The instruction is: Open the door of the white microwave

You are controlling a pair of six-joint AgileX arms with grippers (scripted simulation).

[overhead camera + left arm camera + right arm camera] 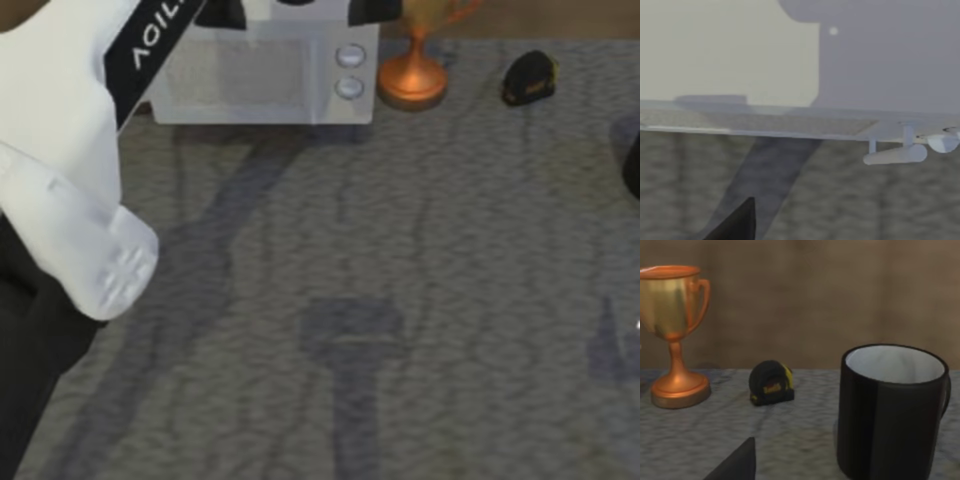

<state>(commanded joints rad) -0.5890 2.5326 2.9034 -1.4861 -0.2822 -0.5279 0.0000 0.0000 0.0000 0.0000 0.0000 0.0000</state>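
Left arm (70, 190) fills the table's (400, 300) left side, reaching toward the far edge; its bulk covers the microwave's (265, 75) left end. Left gripper shows in part from above, its two dark fingers wide apart over the microwave; in its wrist view only one dark fingertip (737, 225) shows. Microwave sits at the far edge, left of centre, front facing the near edge. Door (240, 75) lies flush, grey mesh window, two knobs (350, 70) to its right. Wrist view shows the door's handle (895, 154), a pale bar on two posts. Trophy (412, 70) just right of the microwave, top cut off. Mug (892, 410), black, at the right edge. Tape measure (528, 78) near the far right corner. Right gripper's grip cannot be told.
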